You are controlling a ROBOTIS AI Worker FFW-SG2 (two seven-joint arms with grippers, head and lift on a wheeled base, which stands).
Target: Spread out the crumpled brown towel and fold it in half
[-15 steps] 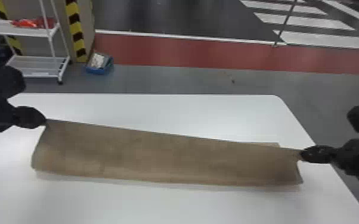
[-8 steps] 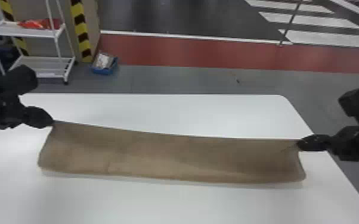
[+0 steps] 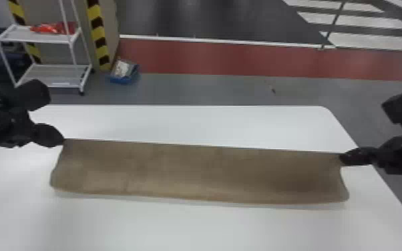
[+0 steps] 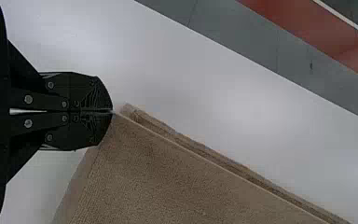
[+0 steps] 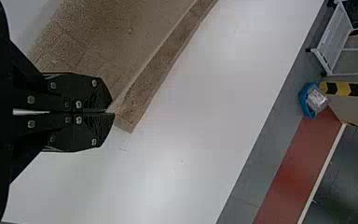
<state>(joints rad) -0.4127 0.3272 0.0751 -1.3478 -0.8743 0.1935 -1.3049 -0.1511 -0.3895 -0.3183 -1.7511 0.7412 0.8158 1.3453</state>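
Observation:
The brown towel (image 3: 203,173) stretches as a long folded band between both grippers, its upper edge held nearly straight. At its far left corner my left gripper (image 3: 61,139) is shut on it, and at the far right corner my right gripper (image 3: 342,157) grips it likewise. In the left wrist view, the left gripper (image 4: 112,111) pinches a corner of the towel (image 4: 168,177), with a second layer behind the edge. The right wrist view has the right gripper (image 5: 113,112) closed on the other corner of the towel (image 5: 107,42), a further layer lying beyond it.
The white table (image 3: 190,123) extends around the towel, with its rounded far right corner near the right arm. On the floor beyond stand a white shelf rack (image 3: 53,71) and a blue bin (image 3: 123,75).
Both grippers still hold the towel. The strip of towel that showed behind its upper edge near the right gripper a second ago is now hidden in the head view, whose framing has shifted slightly.

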